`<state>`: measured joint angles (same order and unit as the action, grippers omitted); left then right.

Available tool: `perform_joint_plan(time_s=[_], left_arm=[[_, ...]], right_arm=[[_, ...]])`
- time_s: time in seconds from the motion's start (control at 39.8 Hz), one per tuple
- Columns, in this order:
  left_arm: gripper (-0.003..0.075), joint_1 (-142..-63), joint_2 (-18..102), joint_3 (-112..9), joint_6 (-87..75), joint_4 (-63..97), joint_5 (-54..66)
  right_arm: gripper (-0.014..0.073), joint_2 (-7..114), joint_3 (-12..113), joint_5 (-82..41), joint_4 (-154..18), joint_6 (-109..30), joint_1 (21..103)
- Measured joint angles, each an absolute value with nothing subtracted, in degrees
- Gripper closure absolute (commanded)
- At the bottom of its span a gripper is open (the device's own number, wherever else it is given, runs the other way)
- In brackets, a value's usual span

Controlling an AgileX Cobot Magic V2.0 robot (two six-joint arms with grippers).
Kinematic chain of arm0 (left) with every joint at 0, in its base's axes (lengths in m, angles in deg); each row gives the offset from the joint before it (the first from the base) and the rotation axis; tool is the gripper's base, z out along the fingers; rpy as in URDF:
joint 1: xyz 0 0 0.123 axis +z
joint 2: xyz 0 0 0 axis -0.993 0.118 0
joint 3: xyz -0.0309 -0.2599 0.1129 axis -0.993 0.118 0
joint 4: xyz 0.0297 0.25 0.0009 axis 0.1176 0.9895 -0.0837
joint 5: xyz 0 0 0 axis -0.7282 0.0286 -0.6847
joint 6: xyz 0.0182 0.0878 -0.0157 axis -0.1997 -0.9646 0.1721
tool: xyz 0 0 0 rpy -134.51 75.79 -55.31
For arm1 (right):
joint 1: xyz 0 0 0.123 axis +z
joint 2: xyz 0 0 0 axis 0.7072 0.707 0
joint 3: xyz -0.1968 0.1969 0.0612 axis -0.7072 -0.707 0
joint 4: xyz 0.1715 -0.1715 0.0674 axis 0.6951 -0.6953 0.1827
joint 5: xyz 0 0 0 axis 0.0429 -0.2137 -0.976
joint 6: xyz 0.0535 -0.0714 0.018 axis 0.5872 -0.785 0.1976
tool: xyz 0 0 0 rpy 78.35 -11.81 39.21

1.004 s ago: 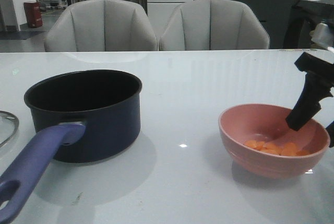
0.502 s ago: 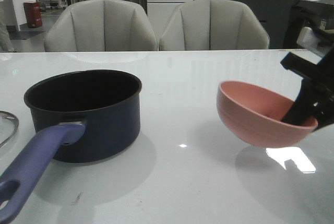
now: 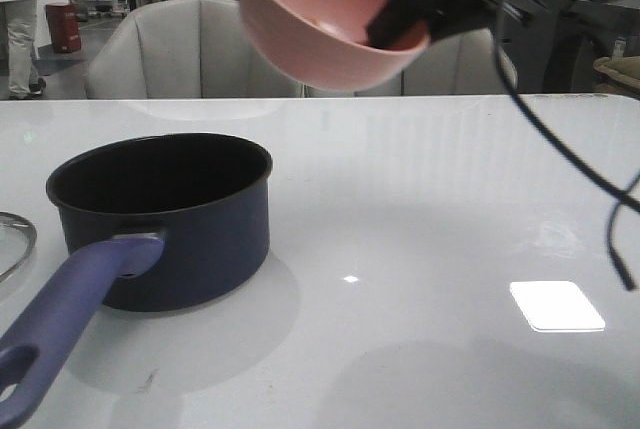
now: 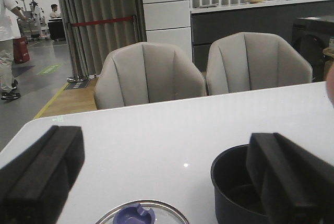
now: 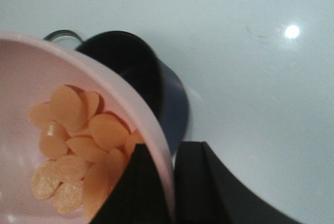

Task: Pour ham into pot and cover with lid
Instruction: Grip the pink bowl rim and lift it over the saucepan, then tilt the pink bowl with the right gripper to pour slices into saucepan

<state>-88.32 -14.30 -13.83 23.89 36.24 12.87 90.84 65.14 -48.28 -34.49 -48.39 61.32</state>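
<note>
Gripper carrying the bowl toward the pot

Right gripper (image 5: 169, 182) is pinching the pink bowl (image 3: 320, 19) by its rim, keeping the ham (image 5: 78, 145) inside, high above the pot (image 3: 165, 214); left gripper (image 4: 162, 182) is waiting open over the lid (image 4: 141, 214).

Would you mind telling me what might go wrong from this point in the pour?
1. The pink bowl hangs high, up and to the right of the pot, so ham tipped now may land on the table.
2. The right pincer pinches only the bowl's rim, so the tilted bowl could slip.
</note>
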Motion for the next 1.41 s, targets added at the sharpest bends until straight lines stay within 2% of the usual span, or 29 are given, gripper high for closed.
perform_joint_plan(time_s=[0.23, 0.68, 1.05, 1.41], left_arm=[[0.0053, -88.32, -14.3, -13.83, 23.89, 36.24, 12.87], [0.0064, -88.32, -14.3, -13.83, 23.89, 36.24, 12.87], [0.0064, -88.32, -14.3, -13.83, 23.89, 36.24, 12.87], [0.0106, -88.32, -14.3, -13.83, 23.89, 36.24, 12.87]], right_arm=[[0.0456, 92.08, 68.61, -38.47, -37.76, -48.39, 71.83], [0.0456, 96.37, 68.61, -17.51, -49.67, -48.39, 81.71], [0.0456, 98.11, 59.87, 5.43, -55.62, -49.56, 84.8], [0.0456, 100.37, 57.61, 14.22, -68.11, -50.27, 85.4]])
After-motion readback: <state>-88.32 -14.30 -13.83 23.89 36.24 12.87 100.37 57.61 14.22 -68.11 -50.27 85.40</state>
